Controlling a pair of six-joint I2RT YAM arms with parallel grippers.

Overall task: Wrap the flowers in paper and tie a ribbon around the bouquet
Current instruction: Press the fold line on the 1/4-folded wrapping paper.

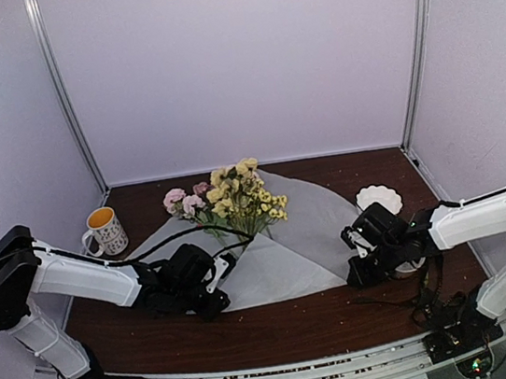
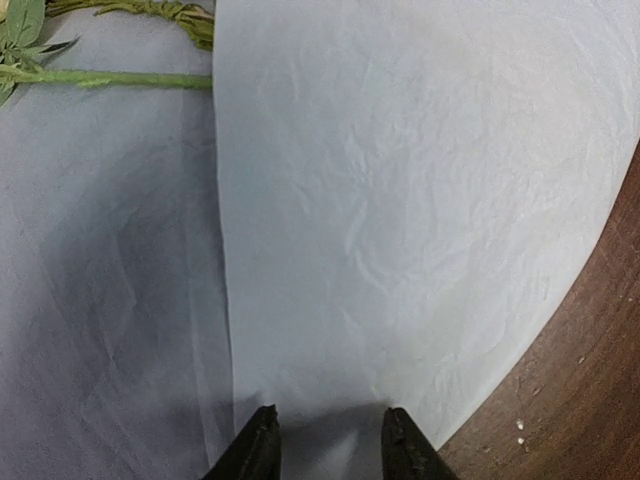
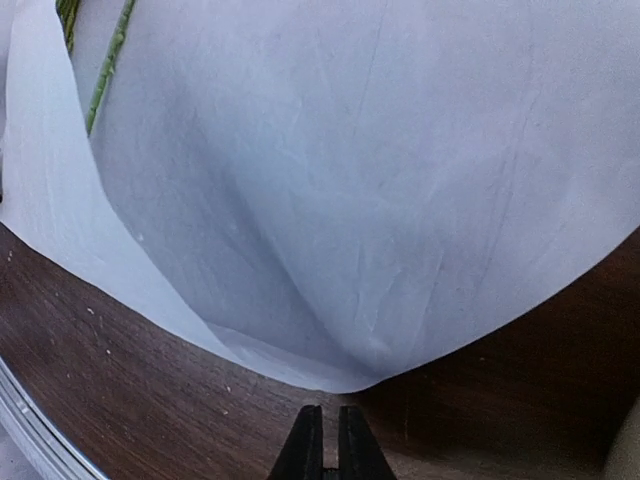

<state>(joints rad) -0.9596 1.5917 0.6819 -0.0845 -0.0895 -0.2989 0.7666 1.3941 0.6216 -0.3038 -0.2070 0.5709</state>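
Dark wood table (image 1: 281, 322) carried a mug (image 1: 105, 231) at far left, and my left claw (image 2: 326, 418) stood released, jaws apart over the near corner of a folded flap of the paper (image 1: 315, 228). Flowers (image 1: 240, 196) lay at the sheet's far middle, stems under that flap. My right claw (image 3: 322, 412) was clenched on nothing just short of the paper's edge, near a white bowl (image 1: 378, 198).

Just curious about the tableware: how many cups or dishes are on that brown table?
2. A white patterned ceramic mug stands far left; a white scalloped dish sits right, just beyond the right arm. The arms may hide others.
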